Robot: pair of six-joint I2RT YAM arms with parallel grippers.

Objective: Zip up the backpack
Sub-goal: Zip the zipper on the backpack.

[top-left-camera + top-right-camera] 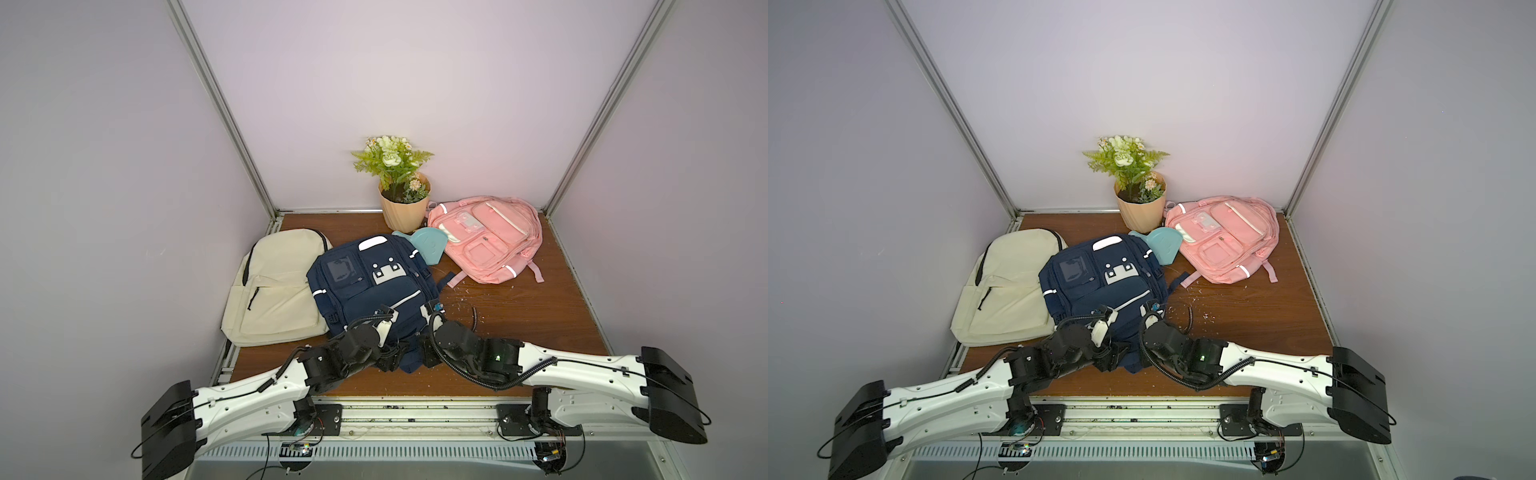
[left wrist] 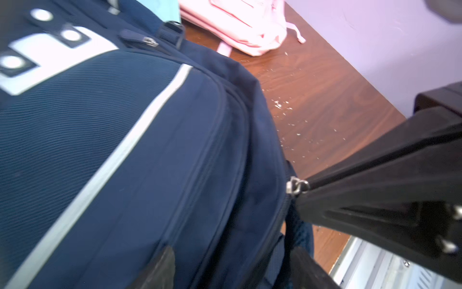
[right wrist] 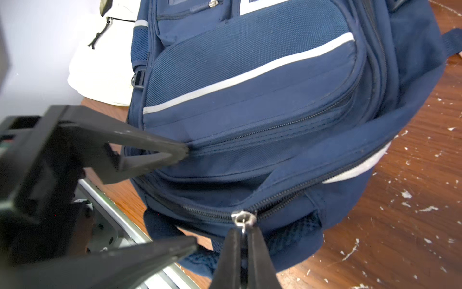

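The navy backpack point(image 1: 374, 282) point(image 1: 1100, 286) lies flat in the middle of the wooden table, its near end between my two arms. In the right wrist view my right gripper point(image 3: 243, 240) is shut on the pull tab hanging from the silver zipper slider point(image 3: 243, 217) on the bag's near side. The left wrist view shows that slider point(image 2: 296, 185) at the tip of the right gripper point(image 2: 303, 189). My left gripper point(image 2: 232, 270) point(image 3: 190, 197) is open. One finger rests on the front pocket and the other reaches under the bag's near end.
A cream backpack point(image 1: 274, 286) touches the navy one on the left. Behind it stand a flower pot point(image 1: 403, 208), a teal object point(image 1: 428, 245) and a pink backpack point(image 1: 486, 237). White crumbs point(image 1: 465, 305) dot the table point(image 1: 540, 332). A metal rail point(image 1: 415, 409) runs along the front edge.
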